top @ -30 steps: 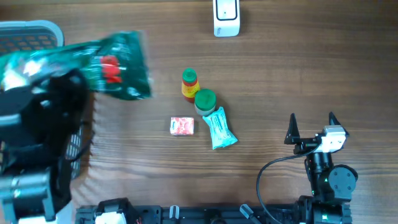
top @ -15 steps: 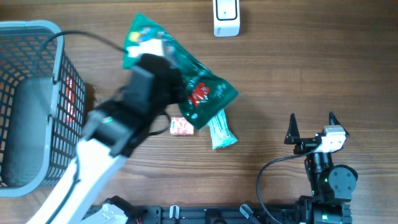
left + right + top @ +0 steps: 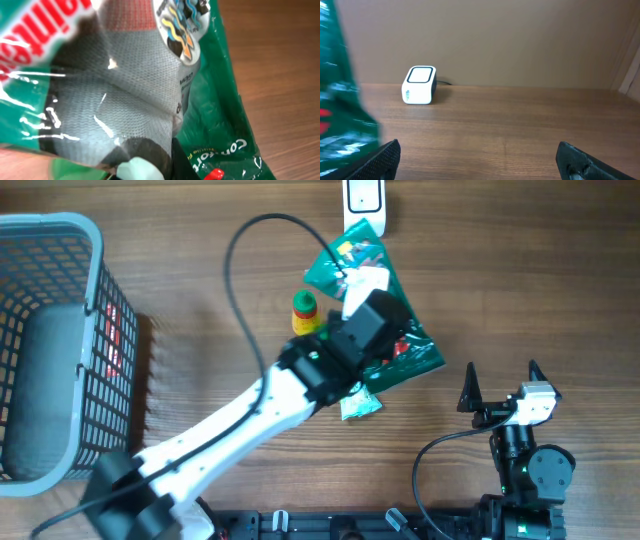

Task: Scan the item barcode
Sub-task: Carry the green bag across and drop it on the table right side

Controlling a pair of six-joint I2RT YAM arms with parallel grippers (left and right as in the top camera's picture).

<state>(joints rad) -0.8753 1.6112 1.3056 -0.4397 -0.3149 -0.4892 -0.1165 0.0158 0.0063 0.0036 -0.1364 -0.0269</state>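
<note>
Soft, even light, faint shadows. Glare streaks the green bag [image 3: 125, 95], soft-focused near the lens; right wrist view blurs it at nine o'clock.

White on the green bag [image 3: 220, 100]: upside-down wording starting "Con", rest blurred. Large red letters near its edge, cropped, unreadable.

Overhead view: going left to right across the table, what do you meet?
Grey basket → green bag → right gripper. The bottle and scanner overlap the bag's span, so they are left out.
</note>
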